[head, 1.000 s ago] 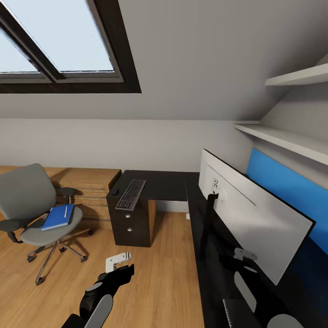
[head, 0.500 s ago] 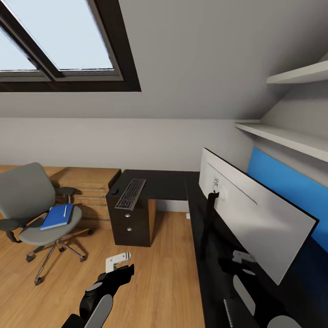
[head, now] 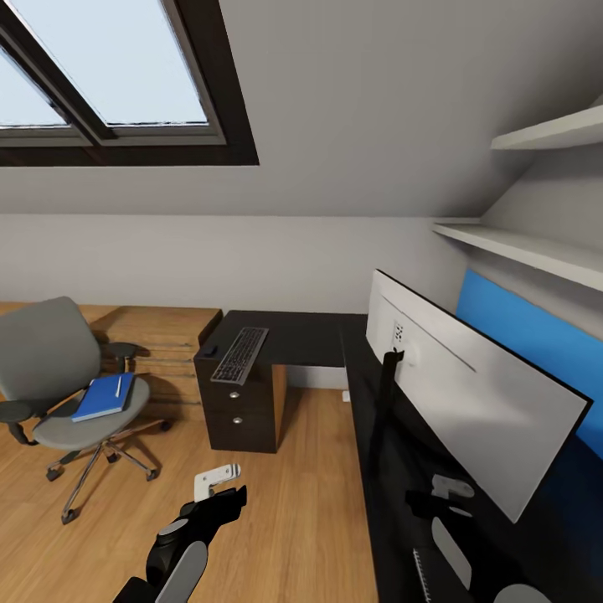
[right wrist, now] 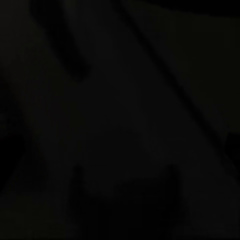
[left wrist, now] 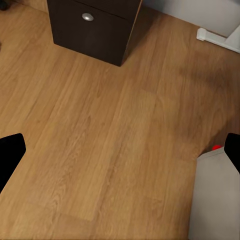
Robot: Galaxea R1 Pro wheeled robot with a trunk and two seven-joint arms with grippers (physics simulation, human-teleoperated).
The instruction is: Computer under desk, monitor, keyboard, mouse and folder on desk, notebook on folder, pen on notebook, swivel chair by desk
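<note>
Left arm (head: 180,544) hangs low over floor (head: 293,502), pincer (left wrist: 120,155) spread wide.

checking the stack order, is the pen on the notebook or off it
Off it: the pen lies flat across the blue folder, on the swivel chair seat.

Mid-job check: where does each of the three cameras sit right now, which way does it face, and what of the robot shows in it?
Head view: on the head, facing the desk, monitor and swivel chair; left arm shows low.
Left wrist view: near the left gripper, facing the wood floor; dark fingertips at both edges, set wide.
Right wrist view: nearly black, nothing readable.
Shared: head and left wrist views both show the drawer unit and floor.
</note>
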